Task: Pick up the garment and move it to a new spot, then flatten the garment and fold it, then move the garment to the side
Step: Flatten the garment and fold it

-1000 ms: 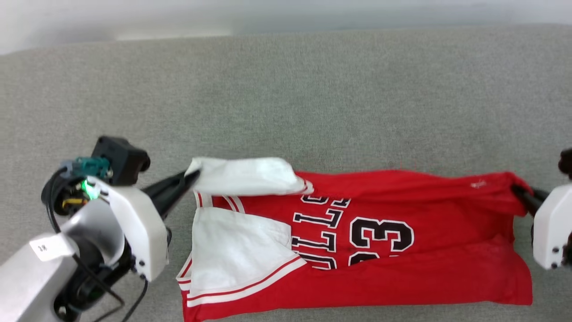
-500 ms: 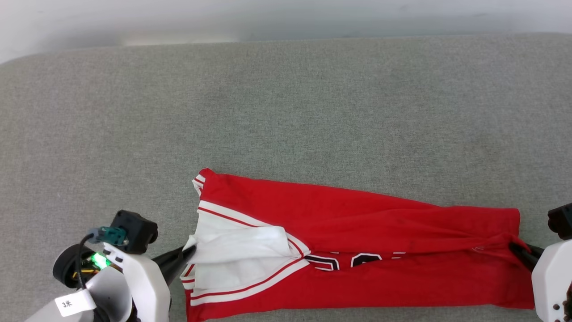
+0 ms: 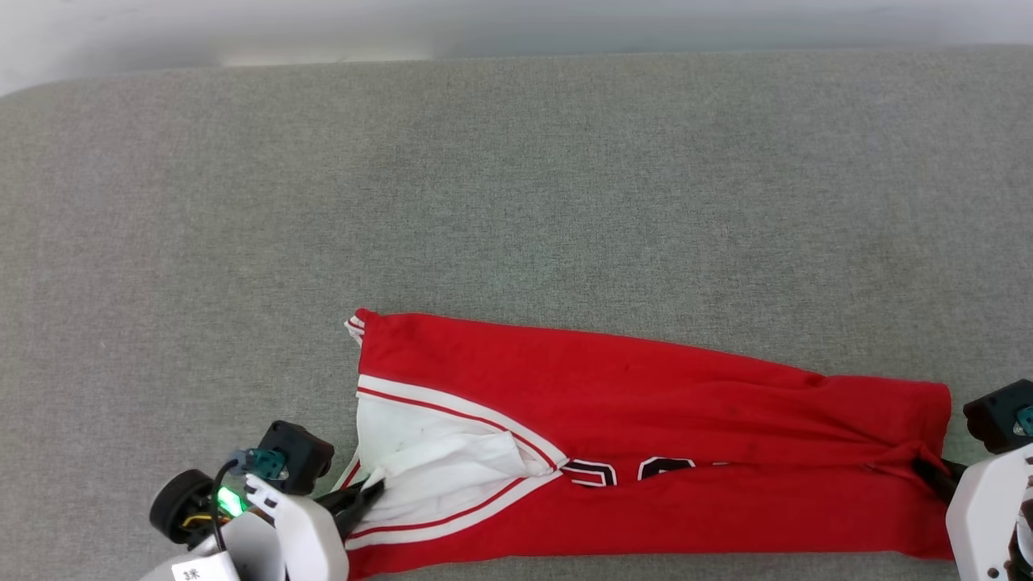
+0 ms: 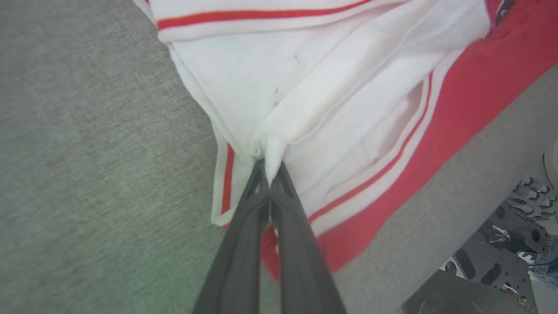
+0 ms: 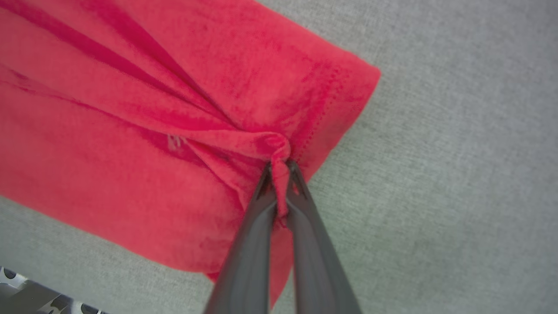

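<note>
The garment [image 3: 646, 403] is a red jersey-style shirt, stretched out sideways along the near edge of the grey fabric surface [image 3: 516, 202] and folded lengthwise into a long band. The fold's far edge runs at a slant, reaching farther back at the left end than at the right. At the left end a white sleeve [image 3: 436, 460] with red-and-white stripe trim lies bunched, a corner of it pinched in the left claw [image 3: 367, 492]. Black, white-outlined lettering [image 3: 637, 470] peeks from under the folded-over red layer, mostly hidden. At the right end the red hem [image 5: 279, 148] gathers into creases that run to a tuck nipped in the right claw [image 3: 920, 466].
</note>
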Robot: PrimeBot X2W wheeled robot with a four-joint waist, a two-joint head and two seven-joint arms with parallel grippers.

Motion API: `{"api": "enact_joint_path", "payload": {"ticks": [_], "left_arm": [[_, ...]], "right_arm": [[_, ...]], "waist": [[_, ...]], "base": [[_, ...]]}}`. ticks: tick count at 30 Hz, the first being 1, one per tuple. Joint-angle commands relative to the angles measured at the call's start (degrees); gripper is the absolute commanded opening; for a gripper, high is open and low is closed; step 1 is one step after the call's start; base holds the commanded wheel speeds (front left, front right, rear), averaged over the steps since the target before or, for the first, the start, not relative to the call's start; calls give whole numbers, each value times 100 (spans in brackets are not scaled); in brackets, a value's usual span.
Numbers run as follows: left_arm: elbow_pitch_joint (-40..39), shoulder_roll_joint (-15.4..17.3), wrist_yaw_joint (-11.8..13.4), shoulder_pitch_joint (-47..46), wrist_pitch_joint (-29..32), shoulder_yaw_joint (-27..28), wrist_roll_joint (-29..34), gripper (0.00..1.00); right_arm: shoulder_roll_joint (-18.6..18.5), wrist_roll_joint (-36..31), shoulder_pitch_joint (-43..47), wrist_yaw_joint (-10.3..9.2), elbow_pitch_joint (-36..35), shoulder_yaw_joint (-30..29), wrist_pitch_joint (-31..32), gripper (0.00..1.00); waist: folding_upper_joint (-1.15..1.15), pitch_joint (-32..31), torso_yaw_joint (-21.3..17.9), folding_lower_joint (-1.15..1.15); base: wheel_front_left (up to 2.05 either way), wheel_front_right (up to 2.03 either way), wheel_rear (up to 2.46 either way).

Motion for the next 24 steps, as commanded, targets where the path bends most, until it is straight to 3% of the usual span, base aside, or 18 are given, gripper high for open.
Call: {"api": "enact_joint_path", "payload": {"ticks": [1,2,3,9,16,20,24], "left_arm": [[95,-113,-9,-18,-47,-50,23,100],[171,-164,-10,-14,-98,-59,21,100],[236,-205,-3,-5,-144,-59,17,100],[437,-369,51,113,-507,65,-82,100],[160,-465,215,269,-1367,558,-273,100],[53,-541,418,342,-2229,902,-85,100],[130,-666,859,409,-3097,1334,268,100]], "right_arm": [[-7,42,-40,-3,76,76,-37,17],[39,93,-61,-3,115,80,-75,65],[89,152,-64,-3,162,77,-64,100],[77,429,-54,-3,142,62,-102,100],[309,1130,42,-6,-269,-503,-38,100],[509,1221,180,-3,-537,-962,39,100],[856,1030,327,-3,-550,-1519,262,100]], "waist": [[0,-11,-3,0],[0,-20,-9,0],[0,-38,-20,0],[0,-298,-47,0],[0,-536,-46,0],[0,-608,-39,0],[0,-630,-22,0]], "base": [[0,0,0],[0,0,0],[0,0,0],[0,0,0],[0,0,0],[0,0,0],[0,0,0]]}}
